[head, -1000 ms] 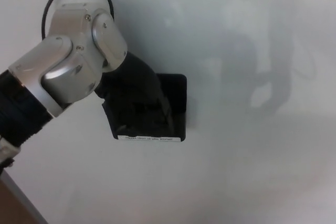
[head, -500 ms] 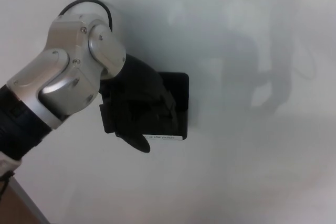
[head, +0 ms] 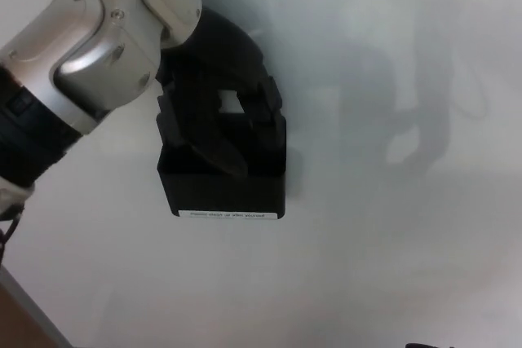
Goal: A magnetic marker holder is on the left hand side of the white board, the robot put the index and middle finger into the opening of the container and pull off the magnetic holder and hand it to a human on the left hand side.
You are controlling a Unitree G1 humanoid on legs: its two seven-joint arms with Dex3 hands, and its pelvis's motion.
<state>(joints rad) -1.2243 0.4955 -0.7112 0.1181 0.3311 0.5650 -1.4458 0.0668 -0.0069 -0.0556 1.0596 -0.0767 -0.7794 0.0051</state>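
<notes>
The left robot hand [head: 216, 112] is reaching in from the upper left and is sitting over the top of the magnetic marker holder [head: 224, 189], a black box that is clinging to the whiteboard [head: 391, 266] left of the picture's centre. The black fingers [head: 214, 146] are curling down over the holder's upper edge and front face; a small patch of white board is showing through a gap between them. Black on black is blurring the outlines there, so whether the fingers are actually hooking into the opening or only lying across it — I cannot tell, and I cannot tell if the robot hand is gripping the box or just resting on it.

The holder is sitting upright and square against the board, its lower half clear of the robot hand. A narrow white label [head: 229, 215] is running along its bottom edge; the print is too small to read.

The silver wrist joint [head: 114, 30] is filling the upper left corner, with the dark forearm trailing off the left edge. Soft grey shadows [head: 408, 95] are falling across the board to the right — well apart from the holder.
</notes>
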